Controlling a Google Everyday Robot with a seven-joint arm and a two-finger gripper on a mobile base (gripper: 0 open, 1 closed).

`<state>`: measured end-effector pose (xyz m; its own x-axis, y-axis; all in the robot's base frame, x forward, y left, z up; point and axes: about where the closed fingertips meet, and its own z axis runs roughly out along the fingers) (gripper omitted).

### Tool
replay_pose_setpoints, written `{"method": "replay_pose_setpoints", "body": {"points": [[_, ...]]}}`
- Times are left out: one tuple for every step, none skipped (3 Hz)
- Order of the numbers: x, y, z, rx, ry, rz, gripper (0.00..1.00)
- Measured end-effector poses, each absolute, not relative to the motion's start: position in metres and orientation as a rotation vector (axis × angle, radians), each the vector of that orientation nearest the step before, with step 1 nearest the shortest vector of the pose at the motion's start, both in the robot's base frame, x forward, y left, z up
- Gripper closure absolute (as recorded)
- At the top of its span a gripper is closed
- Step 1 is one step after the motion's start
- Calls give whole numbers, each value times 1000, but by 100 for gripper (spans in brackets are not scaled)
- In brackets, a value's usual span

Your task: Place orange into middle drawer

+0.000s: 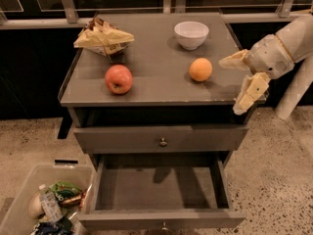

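Speckled stone floor (274, 180) spreads under a grey desk (156, 58) that stands against a wall of dark window panes with pale frames. Below the desk top there is a dark open gap, then a flat closed drawer front (122, 138) with a small round knob (163, 142).

Beneath that, the middle drawer (156, 187) is pulled well out toward the camera, showing a plain grey floor and side walls with nothing lying in it. A clear plastic bin (58, 168) stands on the floor just beside the drawer's left wall, holding wrappers and a small bottle.

From the right edge a pale robot arm (293, 38) reaches in. Its gripper (229, 87) hangs at the desk's right front corner. The fingers (249, 92) are spread wide apart, one pointing left over the desk top and one pointing down past its edge, and they hold nothing.

On the desk top:
- A crumpled yellow snack bag (102, 35) sits at the back left.
- A white bowl (191, 34) sits at the back right.
- A red-and-yellow apple (119, 79) rests front left.
- The orange (200, 69) rests front right, near the upper finger but apart from it.
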<state>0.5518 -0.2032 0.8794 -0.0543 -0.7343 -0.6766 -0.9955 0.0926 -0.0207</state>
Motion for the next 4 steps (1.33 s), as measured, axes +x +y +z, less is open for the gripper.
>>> {"method": "replay_pose_setpoints", "body": {"points": [[587, -174, 867, -1714, 1728, 751, 0], [631, -151, 873, -1652, 1617, 779, 0], [631, -151, 873, -1653, 1617, 779, 0], [649, -131, 871, -1700, 1586, 758, 0]]}}
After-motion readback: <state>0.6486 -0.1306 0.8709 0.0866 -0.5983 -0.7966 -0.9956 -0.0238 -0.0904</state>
